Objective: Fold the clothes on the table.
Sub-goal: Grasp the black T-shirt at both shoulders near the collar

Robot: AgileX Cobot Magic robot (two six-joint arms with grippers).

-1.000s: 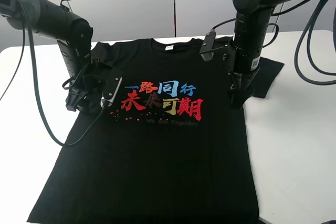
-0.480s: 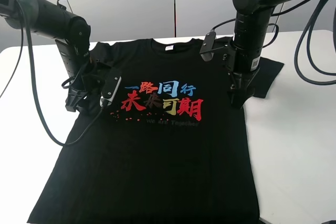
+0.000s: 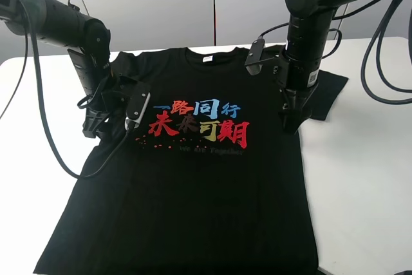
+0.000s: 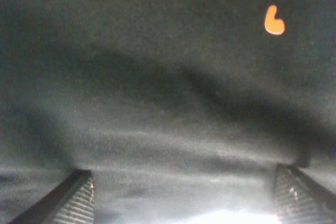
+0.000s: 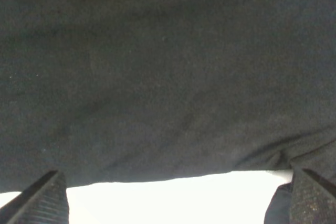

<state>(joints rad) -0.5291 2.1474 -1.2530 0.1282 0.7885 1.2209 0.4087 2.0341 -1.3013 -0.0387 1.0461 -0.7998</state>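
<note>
The black T-shirt [image 3: 193,185] lies flat and face up on the white table [image 3: 360,178], with its red, blue and yellow characters [image 3: 199,120] on the chest. My left gripper [image 3: 96,130] is low over the shirt's left side, below the sleeve. In the left wrist view it [image 4: 184,198] is open, with black cloth [image 4: 157,103] between the fingers [image 4: 73,200]. My right gripper [image 3: 290,123] is down at the shirt's right edge, under the right sleeve [image 3: 327,94]. In the right wrist view it [image 5: 178,198] is open over the cloth edge [image 5: 157,103] and a strip of table [image 5: 173,203].
Black cables [image 3: 45,127] hang from the left arm across the table and the shirt's left side. More cables [image 3: 380,62] loop behind the right arm. Grey wall panels [image 3: 212,4] stand behind the table's far edge.
My left gripper has shifted slightly to the right over the shirt's left side. The right arm and the shirt have not moved.
</note>
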